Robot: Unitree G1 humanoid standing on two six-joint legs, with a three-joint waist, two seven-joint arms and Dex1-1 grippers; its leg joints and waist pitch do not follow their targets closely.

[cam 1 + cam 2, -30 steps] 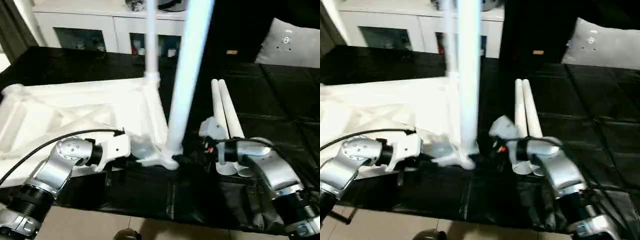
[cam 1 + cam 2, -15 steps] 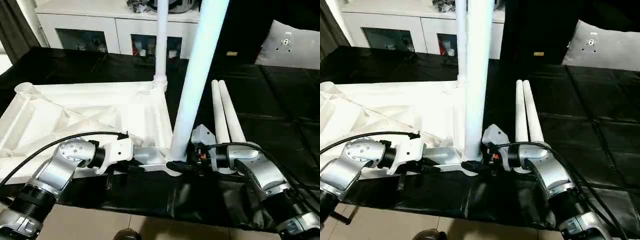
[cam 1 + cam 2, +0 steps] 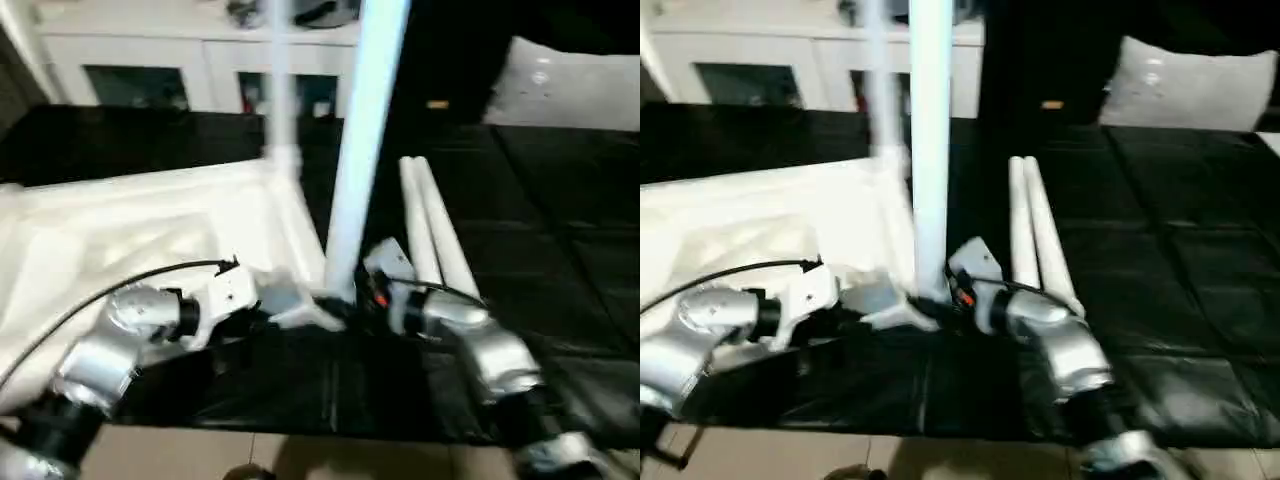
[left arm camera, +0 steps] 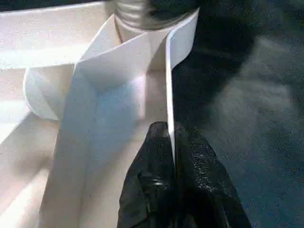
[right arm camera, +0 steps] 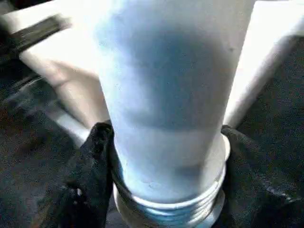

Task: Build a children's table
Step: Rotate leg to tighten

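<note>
From the head cameras, the upturned white tabletop (image 3: 150, 225) lies on the black worktop (image 3: 560, 230), one tube leg (image 3: 362, 140) upright in its near corner socket and another leg (image 3: 281, 90) in the far one. Two spare legs (image 3: 432, 235) lie alongside.

At the left wrist, the left end effector (image 4: 173, 161) is clenched on the tabletop's thin rim.

At the right wrist, the right end effector (image 5: 161, 156) grasps the near leg just above its threaded base, a black finger (image 5: 95, 161) on each side.
</note>
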